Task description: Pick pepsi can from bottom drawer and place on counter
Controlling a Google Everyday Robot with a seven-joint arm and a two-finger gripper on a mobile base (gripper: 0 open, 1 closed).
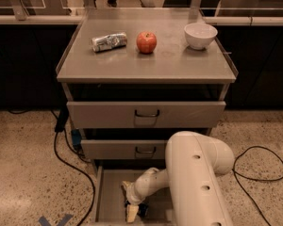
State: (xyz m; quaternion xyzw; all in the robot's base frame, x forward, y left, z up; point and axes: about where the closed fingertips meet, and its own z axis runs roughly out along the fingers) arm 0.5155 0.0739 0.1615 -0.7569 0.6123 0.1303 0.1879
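At the far left, a black cable with a dark plug block [61,120] hangs beside the cabinet and trails over the speckled terrazzo floor [23,173].

On the flat grey-beige counter [146,69] with its thin raised rim, a silver-white can with grey print [109,41] lies on its side at the left. A round red apple [146,42] stands near it at the middle. A white round bowl [200,35] sits well apart at the right rear.

Under the counter come two grey metal drawers with dark handles, the top drawer [104,114] and the middle drawer [108,149].

The lowest, the grey bottom drawer [108,197], is pulled out, with its plain floor showing on the left.

The cream-coloured gripper [131,213] is down inside this drawer, low over the floor near the front. It is spread open, not closed on anything. The small dark blue pepsi can [141,209] is also in the bottom drawer. It shows only as a dark sliver right at the gripper's right side, and I cannot tell whether the two touch.

The bulky cream-white arm [198,173] rises on the right and covers that half of the drawer.
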